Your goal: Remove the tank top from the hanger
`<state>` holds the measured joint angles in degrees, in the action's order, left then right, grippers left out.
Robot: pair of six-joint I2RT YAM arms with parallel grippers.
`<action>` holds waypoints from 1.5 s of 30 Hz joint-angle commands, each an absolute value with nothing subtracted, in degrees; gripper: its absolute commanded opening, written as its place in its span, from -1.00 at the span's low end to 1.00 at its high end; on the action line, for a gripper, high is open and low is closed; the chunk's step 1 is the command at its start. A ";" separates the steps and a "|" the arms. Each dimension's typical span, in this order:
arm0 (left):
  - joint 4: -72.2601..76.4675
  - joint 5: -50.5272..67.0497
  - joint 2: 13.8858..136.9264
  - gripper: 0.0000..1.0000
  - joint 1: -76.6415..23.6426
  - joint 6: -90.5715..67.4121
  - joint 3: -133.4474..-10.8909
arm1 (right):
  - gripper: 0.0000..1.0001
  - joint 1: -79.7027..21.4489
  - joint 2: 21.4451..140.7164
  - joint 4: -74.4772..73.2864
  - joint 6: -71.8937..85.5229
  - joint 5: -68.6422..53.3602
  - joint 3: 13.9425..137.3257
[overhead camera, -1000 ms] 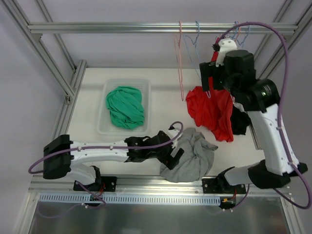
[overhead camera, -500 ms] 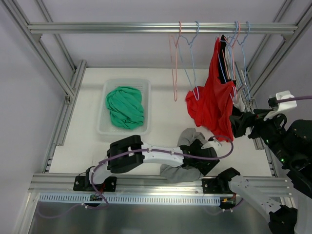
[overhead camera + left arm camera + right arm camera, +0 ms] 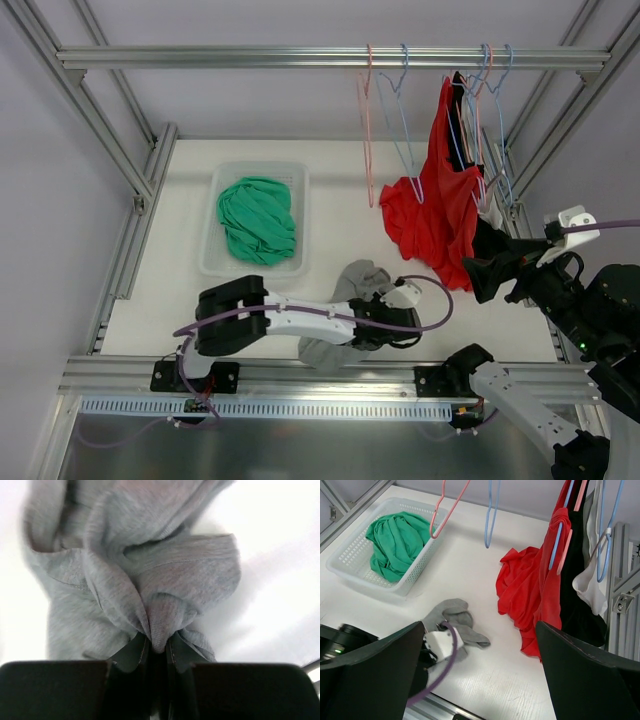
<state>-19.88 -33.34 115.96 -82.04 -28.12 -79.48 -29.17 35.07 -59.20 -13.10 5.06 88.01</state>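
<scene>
tank top (image 3: 445, 200) vertical (straps up, hem down)

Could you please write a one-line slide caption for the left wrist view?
Left gripper shut on a bunched fold of the grey garment, white table beneath.

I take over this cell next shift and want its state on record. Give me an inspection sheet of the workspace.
Surface: white table, no stains seen.
Job's things: red tank top hangs on its hanger, lower part bunched on the table.
Clutter: grey garment near the front edge; green garment in white basket; black garment; empty pink hanger and blue hanger.
Grippers: left gripper shut on a grey fold; right gripper open, holding nothing.
Cables: purple cable loops beside the grey garment.
Surroundings: aluminium frame.
</scene>
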 commanded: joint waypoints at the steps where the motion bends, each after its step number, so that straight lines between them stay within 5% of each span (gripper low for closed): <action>1: -26.53 -42.27 101.98 -1.00 -80.78 -27.25 -77.35 | 0.99 -29.00 34.72 -56.78 -12.66 4.31 87.54; 8: -31.19 -46.14 81.33 -1.00 -72.71 -24.44 -75.06 | 0.99 -29.00 33.93 -55.46 -12.48 4.04 86.92; 16: -32.34 -44.21 71.72 -1.00 -58.91 -16.80 -80.24 | 0.99 -29.00 33.84 -54.58 -12.39 3.96 87.54; 29: -32.52 -28.22 76.81 -1.00 -35.27 -7.47 -100.62 | 0.99 -28.92 35.86 -54.05 -13.01 3.87 87.72; 45: -32.43 -13.45 83.49 -1.00 -28.57 -12.65 -96.77 | 0.99 -28.92 36.91 -52.74 -13.27 4.56 84.20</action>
<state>-33.50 -16.75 82.52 -30.09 -10.39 -97.62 -29.17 35.40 -55.48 -12.93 3.81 85.25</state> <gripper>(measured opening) 0.076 0.993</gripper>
